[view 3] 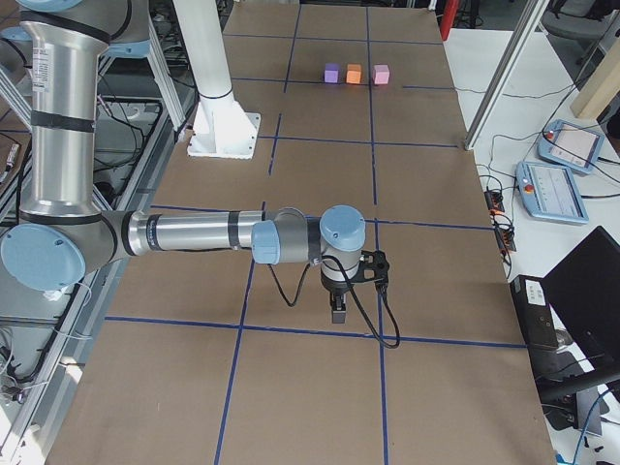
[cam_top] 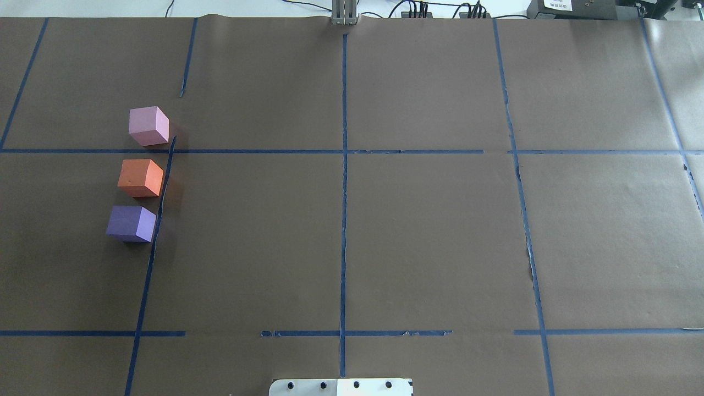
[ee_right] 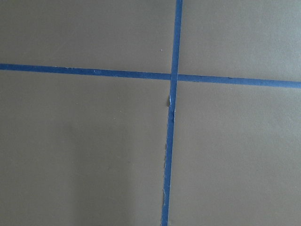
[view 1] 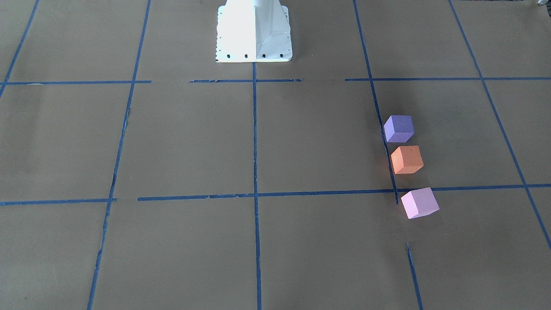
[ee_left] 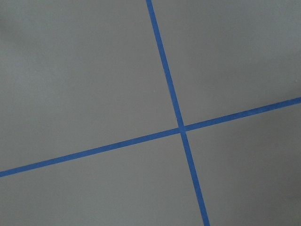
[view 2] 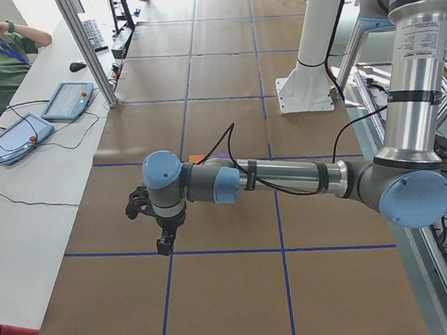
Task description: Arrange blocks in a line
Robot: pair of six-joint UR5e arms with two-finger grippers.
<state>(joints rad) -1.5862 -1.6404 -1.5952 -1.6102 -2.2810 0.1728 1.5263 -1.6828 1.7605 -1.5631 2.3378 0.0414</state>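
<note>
Left claw (view 2: 165,247) and right claw (view 3: 338,312) hover over paper (view 3: 455,291) (grip: cannot tell); 3 blocks (cam_top: 141,178) sit aligned.

Violet block (view 1: 399,128), orange block (view 1: 407,159), pink block (view 1: 419,203) — blue tape grid (view 1: 255,137)

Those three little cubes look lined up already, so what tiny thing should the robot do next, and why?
Probably just one tidy-up: the left end effector could nudge the pink block toward the orange block, since that gap looks wider than the one between orange and the purple block. Otherwise the row already runs nearly straight.
</note>
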